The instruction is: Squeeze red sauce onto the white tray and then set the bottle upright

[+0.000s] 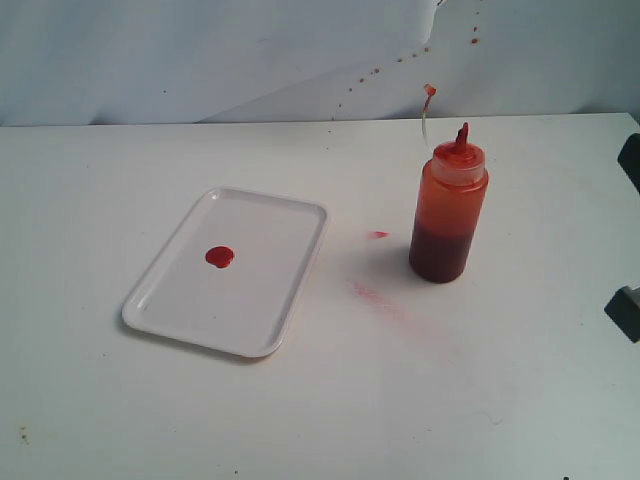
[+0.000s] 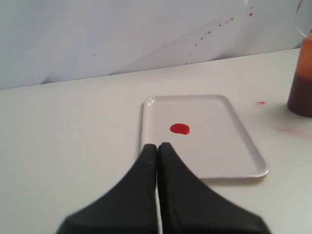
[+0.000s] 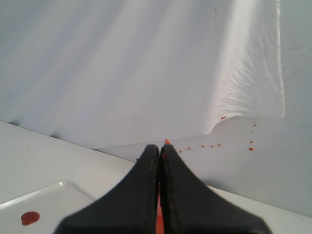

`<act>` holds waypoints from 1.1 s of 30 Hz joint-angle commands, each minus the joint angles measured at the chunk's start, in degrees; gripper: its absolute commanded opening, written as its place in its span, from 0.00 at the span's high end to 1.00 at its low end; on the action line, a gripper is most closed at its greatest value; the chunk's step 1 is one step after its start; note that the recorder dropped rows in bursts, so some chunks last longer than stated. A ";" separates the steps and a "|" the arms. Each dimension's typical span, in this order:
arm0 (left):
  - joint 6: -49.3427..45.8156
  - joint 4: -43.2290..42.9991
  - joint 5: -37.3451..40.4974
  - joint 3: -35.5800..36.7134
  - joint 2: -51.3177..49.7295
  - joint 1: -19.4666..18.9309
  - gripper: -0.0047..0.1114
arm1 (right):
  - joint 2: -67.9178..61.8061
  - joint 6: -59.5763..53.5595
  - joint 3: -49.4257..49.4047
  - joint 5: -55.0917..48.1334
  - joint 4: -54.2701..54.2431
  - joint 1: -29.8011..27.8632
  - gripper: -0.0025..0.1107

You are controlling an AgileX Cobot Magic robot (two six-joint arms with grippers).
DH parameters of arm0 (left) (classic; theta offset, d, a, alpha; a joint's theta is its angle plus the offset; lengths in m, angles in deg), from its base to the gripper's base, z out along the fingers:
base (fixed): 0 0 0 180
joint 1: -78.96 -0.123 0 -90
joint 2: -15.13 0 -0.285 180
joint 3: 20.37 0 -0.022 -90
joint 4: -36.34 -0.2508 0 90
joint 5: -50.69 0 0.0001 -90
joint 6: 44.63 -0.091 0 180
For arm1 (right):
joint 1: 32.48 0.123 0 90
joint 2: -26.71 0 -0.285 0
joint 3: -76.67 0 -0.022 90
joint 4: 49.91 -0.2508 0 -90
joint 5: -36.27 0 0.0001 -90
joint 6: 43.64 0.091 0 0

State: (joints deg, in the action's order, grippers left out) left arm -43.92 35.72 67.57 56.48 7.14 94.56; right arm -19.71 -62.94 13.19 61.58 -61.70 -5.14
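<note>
The white tray [image 1: 262, 300] lies flat on the table, left of centre, with a round blob of red sauce [image 1: 219, 257] on it. To its right the bottle [image 1: 447, 210] stands upright and free, its small cap [image 1: 430, 90] sticking up on a thin strap. In the left wrist view my left gripper [image 2: 157, 145] is shut and empty, its tips over the tray [image 2: 234, 146] edge, short of the red sauce [image 2: 180, 128]. My right gripper [image 3: 160, 147] is shut too; orange of the bottle [image 3: 159, 219] shows through the slit behind its fingers. Tray [image 3: 53, 195] and sauce [image 3: 30, 218] lie off to one side.
Faint pinkish-red smears [image 1: 372, 292] and a small red spot [image 1: 378, 234] mark the table between tray and bottle. Red specks [image 1: 380, 70] dot the white backdrop. Dark machine parts [image 1: 628, 310] poke in at the right edge of the exterior view.
</note>
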 commanded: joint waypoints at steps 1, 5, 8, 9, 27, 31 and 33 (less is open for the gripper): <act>0.55 -0.43 0.07 0.36 0.20 -4.40 0.96 | 0.32 -0.21 -0.30 -0.08 0.64 0.16 0.98; 0.55 -0.43 -0.09 0.36 0.20 -9.64 0.96 | 0.32 -0.21 -0.30 -0.08 0.64 0.16 0.98; 0.78 -0.43 -0.09 0.36 0.20 -13.59 0.96 | 0.32 -0.21 -0.30 -0.08 0.64 0.16 0.98; 0.78 -0.27 -0.09 0.36 0.20 -14.75 0.96 | 0.32 -0.21 -0.30 -0.08 0.64 0.16 0.98; 0.79 0.27 -0.09 0.36 0.20 -17.63 0.96 | 0.32 -0.21 -0.30 -0.08 0.64 0.16 0.98; 0.79 0.27 -0.09 0.36 0.20 -20.04 0.96 | 0.32 -0.21 -0.30 -0.08 0.64 0.16 0.98; 0.79 0.27 -0.09 0.36 0.20 -20.04 0.96 | 0.32 -0.21 -0.30 -0.08 0.64 0.16 0.98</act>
State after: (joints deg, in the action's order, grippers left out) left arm -43.77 35.52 67.80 56.48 7.14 74.66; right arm -19.71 -62.94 13.19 61.58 -61.70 -5.14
